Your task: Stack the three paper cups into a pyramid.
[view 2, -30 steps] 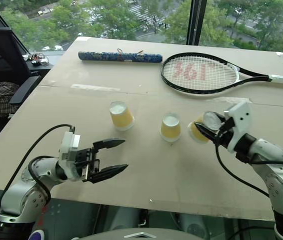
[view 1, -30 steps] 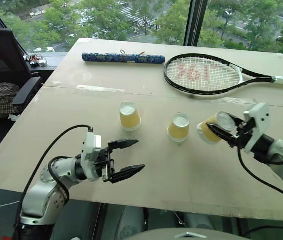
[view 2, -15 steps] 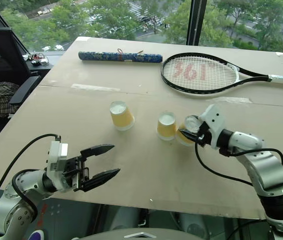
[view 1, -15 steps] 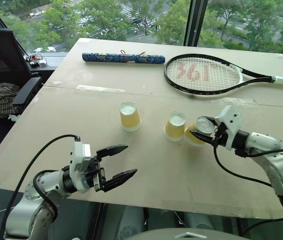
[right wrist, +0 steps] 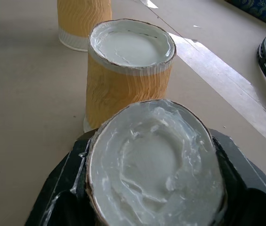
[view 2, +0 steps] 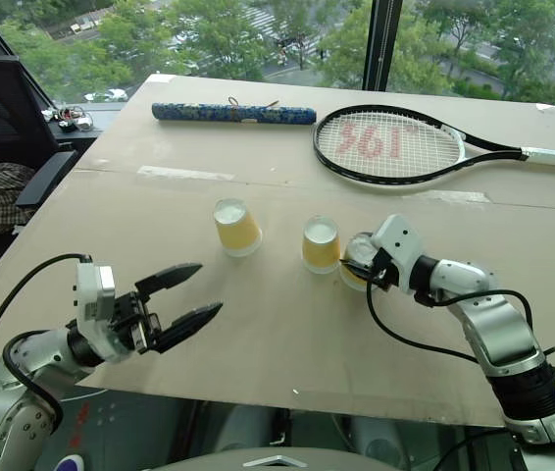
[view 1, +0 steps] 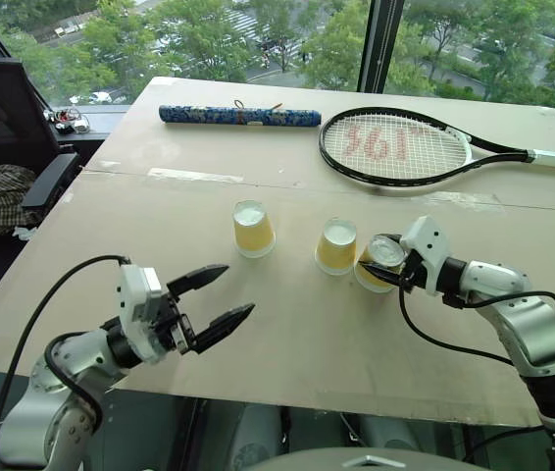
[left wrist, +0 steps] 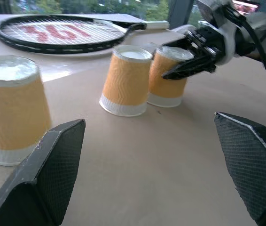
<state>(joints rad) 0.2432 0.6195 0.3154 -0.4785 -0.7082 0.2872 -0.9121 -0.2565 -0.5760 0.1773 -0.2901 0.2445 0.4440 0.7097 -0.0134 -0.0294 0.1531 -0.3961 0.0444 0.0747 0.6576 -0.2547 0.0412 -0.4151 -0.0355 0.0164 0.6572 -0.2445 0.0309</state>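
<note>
Table (view 1: 287, 334): right pincer (view 1: 392, 272) around third cup (view 1: 379, 261), beside middle cup (view 1: 336, 245); left pincer (view 1: 221, 298) agape.

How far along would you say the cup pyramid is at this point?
Early. The right cup stands upside down against the middle cup, the right hand around it. The left cup stands apart; the open left hand holds nothing. No cup is stacked on top yet.

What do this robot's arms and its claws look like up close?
Both arms are silver-grey metal segments with black joints, and a loose black cable loops along each. The left end effector has a white block at the wrist and two black, pointed, textured fingers. The right end effector matches, with a white wrist housing.
</note>
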